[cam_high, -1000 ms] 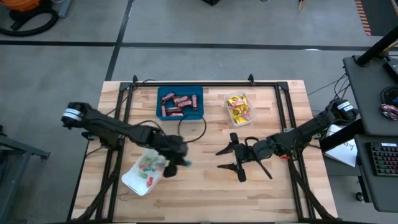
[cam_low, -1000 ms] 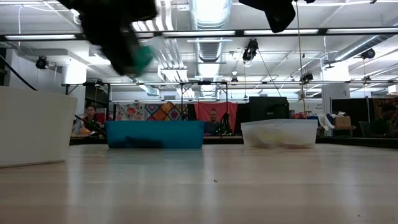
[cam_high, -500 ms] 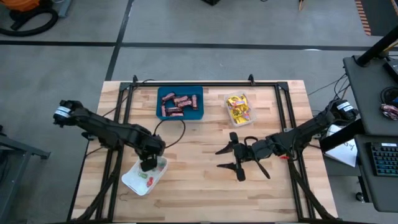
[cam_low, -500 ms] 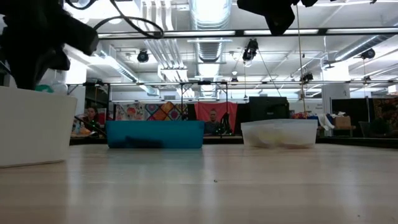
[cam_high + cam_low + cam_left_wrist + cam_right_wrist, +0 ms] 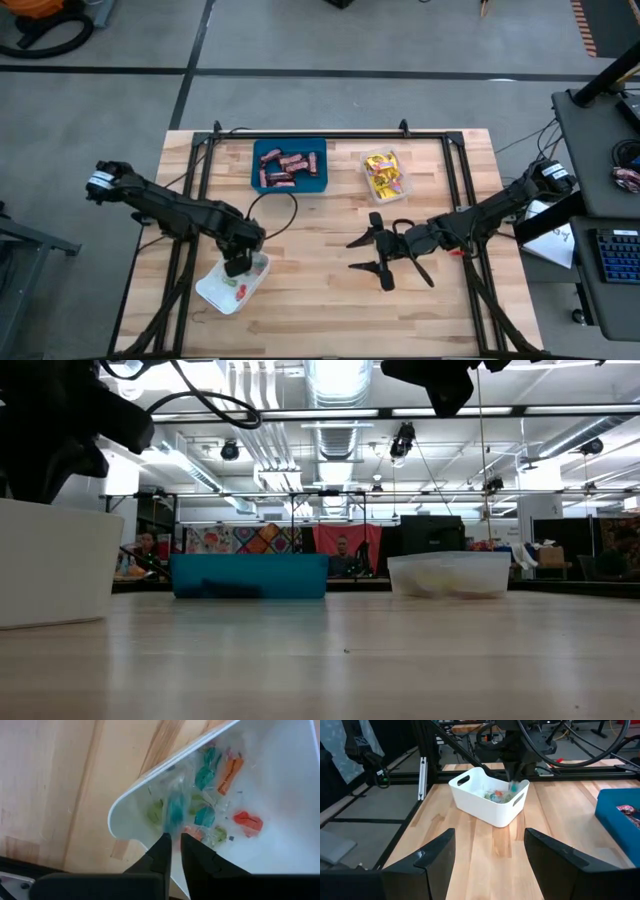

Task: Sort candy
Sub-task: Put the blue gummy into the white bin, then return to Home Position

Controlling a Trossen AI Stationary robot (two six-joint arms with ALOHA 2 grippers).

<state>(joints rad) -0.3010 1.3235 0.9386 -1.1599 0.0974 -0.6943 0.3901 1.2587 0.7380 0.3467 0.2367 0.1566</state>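
Hovering over the white tray (image 5: 232,284) at the near left of the desk (image 5: 320,300), my left tool (image 5: 238,266) has its fingers (image 5: 161,854) drawn narrow, with only a thin slit between them. A blurred teal sweet (image 5: 175,811) shows just beyond the tips, over the tray's inner edge; I cannot tell whether it is touching them. Beneath it, pastel sweets (image 5: 210,820) in green, teal, orange and red lie in the tray's corner.

My right tool (image 5: 378,250) waits over the middle of the desk, well apart from the trays, with its fingers (image 5: 436,855) partly open and nothing between them. It points toward the white tray.

At the far side, the blue tray (image 5: 289,166) holds brown-red mini bars (image 5: 285,168). Just beside it to the right, the clear tray (image 5: 386,176) holds yellow packets (image 5: 383,172).
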